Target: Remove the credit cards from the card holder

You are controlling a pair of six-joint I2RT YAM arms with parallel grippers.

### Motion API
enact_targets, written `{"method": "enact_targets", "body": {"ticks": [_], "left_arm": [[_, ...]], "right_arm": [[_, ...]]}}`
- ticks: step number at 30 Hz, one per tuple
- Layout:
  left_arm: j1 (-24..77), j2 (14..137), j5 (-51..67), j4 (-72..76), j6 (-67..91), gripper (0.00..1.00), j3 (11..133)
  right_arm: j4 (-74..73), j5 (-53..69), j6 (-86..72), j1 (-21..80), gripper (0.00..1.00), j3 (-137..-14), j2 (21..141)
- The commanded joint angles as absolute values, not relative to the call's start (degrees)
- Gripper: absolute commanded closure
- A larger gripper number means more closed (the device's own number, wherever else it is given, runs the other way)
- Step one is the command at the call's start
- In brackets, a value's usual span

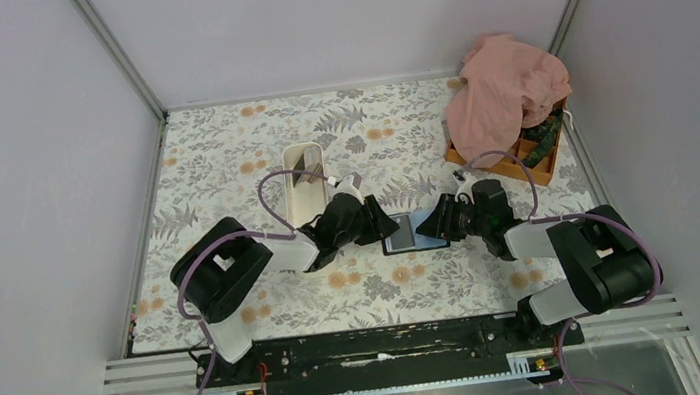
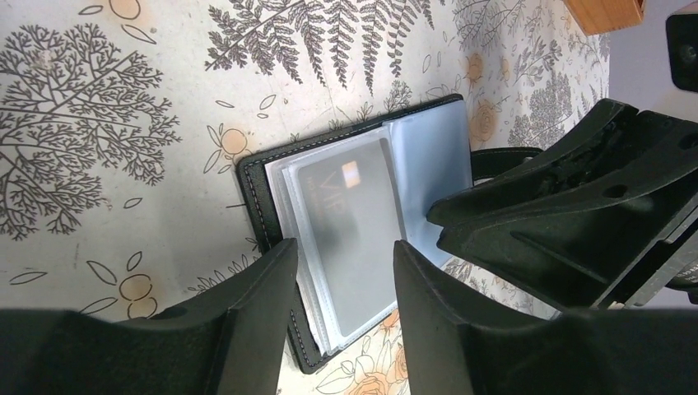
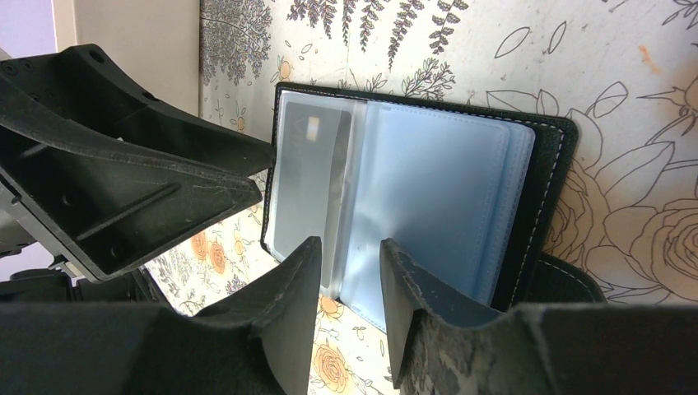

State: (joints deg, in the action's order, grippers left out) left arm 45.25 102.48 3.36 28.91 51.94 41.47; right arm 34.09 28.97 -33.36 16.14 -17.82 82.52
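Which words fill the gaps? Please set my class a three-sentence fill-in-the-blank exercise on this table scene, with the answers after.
1. The card holder lies ____ on the flowered table, its clear sleeves showing.
2. The left claw and the right claw reach it from ____ sides.
3. A ____ cloth is draped over the orange box.
Missing words: open; opposite; pink.
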Motion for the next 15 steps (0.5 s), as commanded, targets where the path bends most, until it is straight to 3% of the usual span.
{"method": "enact_targets", "body": {"ticks": [1,15], "left_arm": [[45.3,100.4,1.0,26.9,51.3,0.45,42.1],[46.3,103.3,4.1,29.6,52.6,0.45,44.0]], "right_arm": [[31.0,25.8,-31.3,16.4,0.59,-18.5,82.4],[31.0,26.0,-31.1,16.4,0.59,-18.5,82.7]]}}
